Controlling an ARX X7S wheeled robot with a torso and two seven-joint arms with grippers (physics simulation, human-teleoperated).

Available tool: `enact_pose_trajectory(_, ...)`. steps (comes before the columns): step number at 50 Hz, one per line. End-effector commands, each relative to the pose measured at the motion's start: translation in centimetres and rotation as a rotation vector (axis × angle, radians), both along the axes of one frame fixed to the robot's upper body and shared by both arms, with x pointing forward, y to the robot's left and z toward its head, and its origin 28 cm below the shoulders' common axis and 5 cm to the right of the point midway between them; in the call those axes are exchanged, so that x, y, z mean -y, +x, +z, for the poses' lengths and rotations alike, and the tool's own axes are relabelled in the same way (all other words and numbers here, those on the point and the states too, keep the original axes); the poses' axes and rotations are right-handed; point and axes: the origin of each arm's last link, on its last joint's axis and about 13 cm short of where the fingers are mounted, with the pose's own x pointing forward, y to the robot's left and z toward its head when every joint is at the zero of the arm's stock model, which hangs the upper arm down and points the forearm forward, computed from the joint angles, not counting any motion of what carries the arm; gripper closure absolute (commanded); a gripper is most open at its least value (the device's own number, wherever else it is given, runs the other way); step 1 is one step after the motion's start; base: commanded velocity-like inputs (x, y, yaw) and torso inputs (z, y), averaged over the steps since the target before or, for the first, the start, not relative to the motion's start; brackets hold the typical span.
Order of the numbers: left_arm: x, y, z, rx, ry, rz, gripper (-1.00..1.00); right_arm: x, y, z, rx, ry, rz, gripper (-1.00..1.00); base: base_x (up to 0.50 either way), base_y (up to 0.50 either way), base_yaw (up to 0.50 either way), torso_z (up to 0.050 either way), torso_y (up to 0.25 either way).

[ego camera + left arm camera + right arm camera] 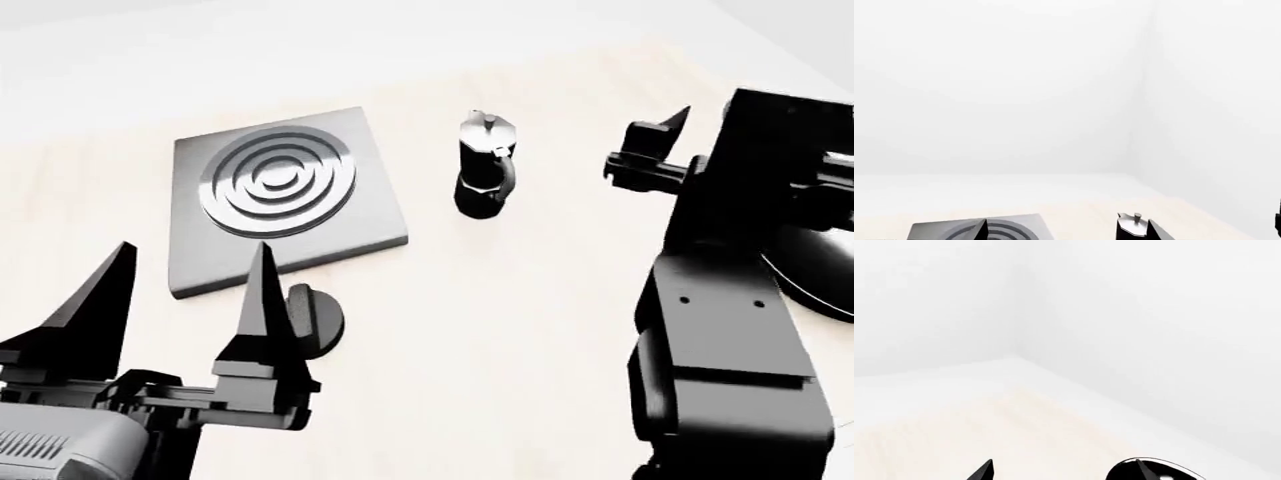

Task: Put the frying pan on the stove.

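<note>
Here the left gripper [187,300] is hovering with its jaws spread wide and empty, above the counter [534,330] just by the near edge of the stove [280,195]. A small round knob [318,318] is sitting right beside that gripper, and the moka pot [486,165] is standing off the stove's right edge, likely crowding the carry path. The right gripper [647,150] is also gaping empty, while the frying pan [807,270] is lying at the counter's right edge, mostly hidden behind the right arm.
</note>
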Motion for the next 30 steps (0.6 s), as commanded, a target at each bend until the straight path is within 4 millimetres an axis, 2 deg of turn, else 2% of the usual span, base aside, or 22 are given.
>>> enact_pose_trajectory(1, -0.6, 0.2, 0.3, -0.004, -0.041, 0.012, -1.0, 2.7, 4.8, 2.4, -0.133, 0.182, -0.274, -1.0, 0.0, 0.0, 0.0, 0.0, 0.0)
enact_pose_trajectory(4, -0.6, 0.2, 0.2, -0.01, -0.046, 0.01, -1.0, 3.2, 5.8, 2.5, -0.089, 0.151, -0.323, -1.0, 0.0, 0.0, 0.0, 0.0, 0.0)
enact_pose_trajectory(5, -0.5, 0.3, 0.0, -0.014, -0.044, 0.001, -1.0, 3.4, 6.3, 2.3, -0.063, -0.034, -0.458, -1.0, 0.0, 0.0, 0.0, 0.0, 0.0)
enact_pose_trajectory(6, -0.4, 0.3, 0.0, -0.013, -0.043, -0.003, -1.0, 3.3, 6.6, 2.0, -0.177, -0.103, -0.427, -1.0, 0.0, 0.0, 0.0, 0.0, 0.0)
enact_pose_trajectory(7, -0.4, 0.2, 0.1, -0.014, -0.042, -0.001, -1.0, 3.2, 6.9, 1.9, -0.202, -0.092, -0.355, -1.0, 0.0, 0.0, 0.0, 0.0, 0.0)
enact_pose_trajectory(8, -0.4, 0.2, 0.1, -0.014, -0.043, -0.002, -1.0, 3.1, 7.0, 1.8, -0.18, -0.019, -0.366, -1.0, 0.0, 0.0, 0.0, 0.0, 0.0)
enact_pose_trajectory(9, -0.4, 0.2, 0.0, -0.014, -0.041, -0.005, -1.0, 3.2, 7.5, 1.9, -0.154, 0.117, -0.362, -1.0, 0.0, 0.0, 0.0, 0.0, 0.0)
enact_pose_trajectory(11, -0.4, 0.3, 0.0, -0.015, -0.042, -0.006, -1.0, 3.4, 8.0, 2.0, -0.163, 0.117, -0.377, -1.0, 0.0, 0.0, 0.0, 0.0, 0.0)
enact_pose_trajectory(13, -0.4, 0.3, -0.2, -0.019, -0.042, -0.008, -1.0, 3.5, 8.4, 2.2, -0.164, 0.211, -0.356, -1.0, 0.0, 0.0, 0.0, 0.0, 0.0)
enact_pose_trajectory(20, -0.3, 0.6, -0.4, -0.033, -0.037, -0.01, -1.0, 4.1, 10.4, 3.9, -0.185, 0.285, -0.379, -1.0, 0.0, 0.0, 0.0, 0.0, 0.0)
enact_pose_trajectory(30, -0.4, 0.9, -0.7, -0.045, -0.046, -0.01, -1.0, 4.2, 12.1, 3.5, -0.241, 0.418, -0.389, -1.0, 0.0, 0.0, 0.0, 0.0, 0.0)
